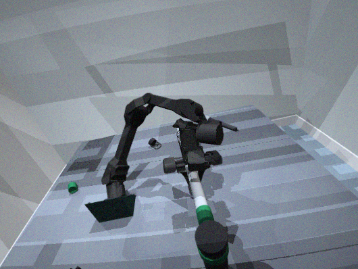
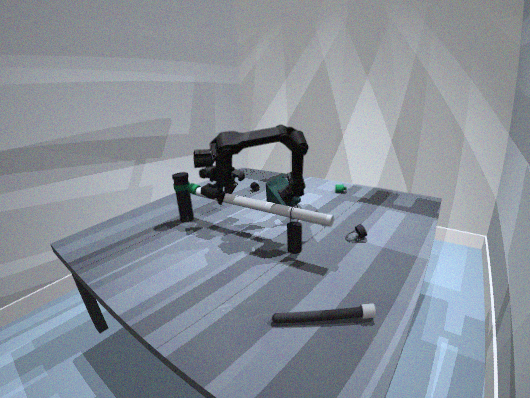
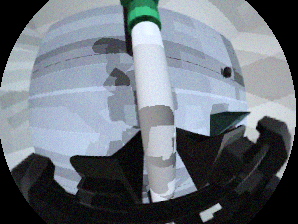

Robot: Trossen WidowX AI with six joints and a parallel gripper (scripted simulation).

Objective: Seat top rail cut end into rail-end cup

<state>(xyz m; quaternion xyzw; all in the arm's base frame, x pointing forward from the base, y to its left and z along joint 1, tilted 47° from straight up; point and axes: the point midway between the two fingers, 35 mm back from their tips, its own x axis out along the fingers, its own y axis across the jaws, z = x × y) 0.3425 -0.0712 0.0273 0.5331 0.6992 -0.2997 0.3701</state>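
The white rail spans from the big post to the short post, passing through the wire loop on top. Its cut end meets the mouth of the green rail-end cup; the depth inside is hidden. The green brace band sits high on the big post, just below its black cap. My gripper is shut on the rail, a short way from the cup, with a finger on each side.
A loose green cup and a loose black loop cap lie on the table. A dark bar with a white end lies at the front. The arm's dark green base stands beside the rail.
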